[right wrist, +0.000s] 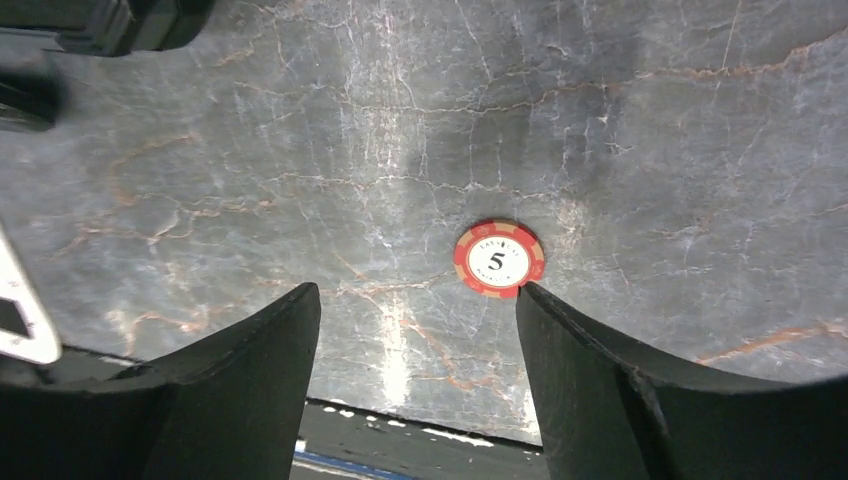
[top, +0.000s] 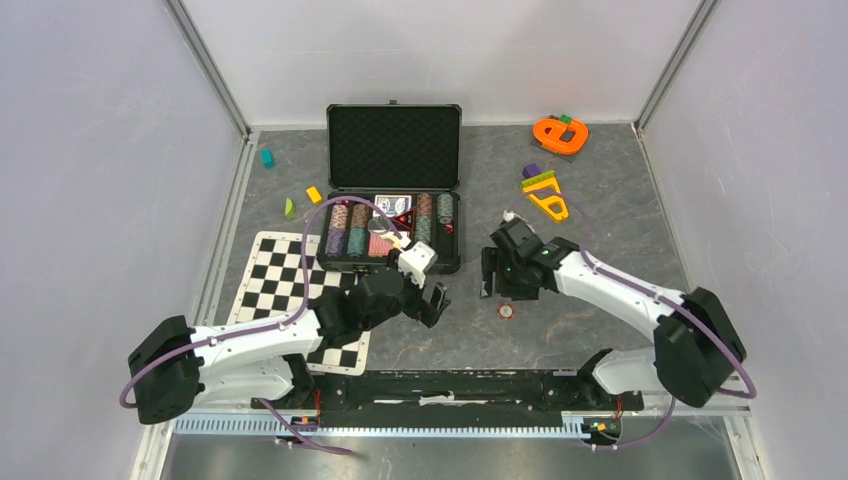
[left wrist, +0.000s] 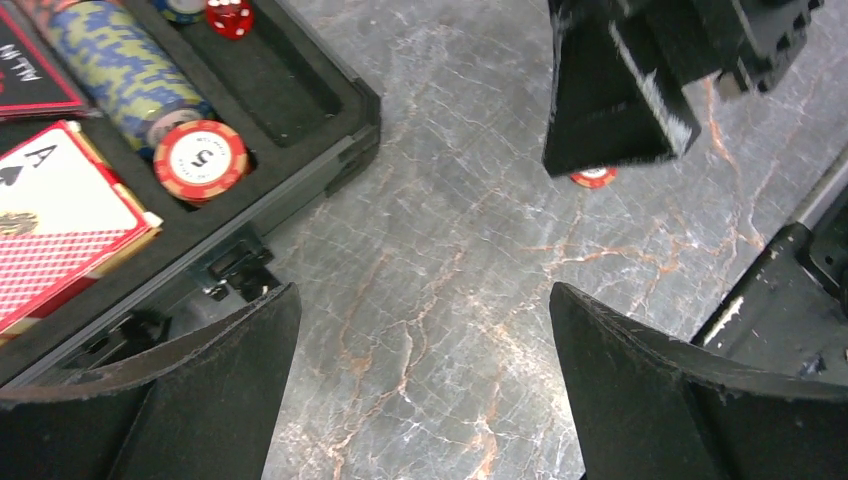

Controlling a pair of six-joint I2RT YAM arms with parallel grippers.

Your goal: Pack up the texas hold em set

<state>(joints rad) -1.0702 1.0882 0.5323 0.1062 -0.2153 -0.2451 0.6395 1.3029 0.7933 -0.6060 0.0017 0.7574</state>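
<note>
The black briefcase (top: 393, 150) lies open at the back centre, its tray holding coloured chip stacks (top: 350, 230), card decks (left wrist: 60, 220) and a red die (left wrist: 229, 15). One red-white chip marked 5 (top: 507, 311) lies flat on the grey table in front of it. My right gripper (top: 503, 285) hangs open just above that chip. In the right wrist view the chip (right wrist: 499, 258) sits just beyond the right fingertip of the gripper (right wrist: 417, 292), with nothing between the fingers. My left gripper (top: 432, 290) (left wrist: 422, 295) is wide open over bare table beside the case's front corner (left wrist: 340, 130).
A black-white checkered mat (top: 290, 290) lies under the left arm. Orange and yellow toys (top: 560, 133) (top: 547, 197) sit at the back right, and small coloured blocks (top: 267, 158) (top: 314, 194) at the back left. The table's near edge (right wrist: 400, 410) is close under the right gripper.
</note>
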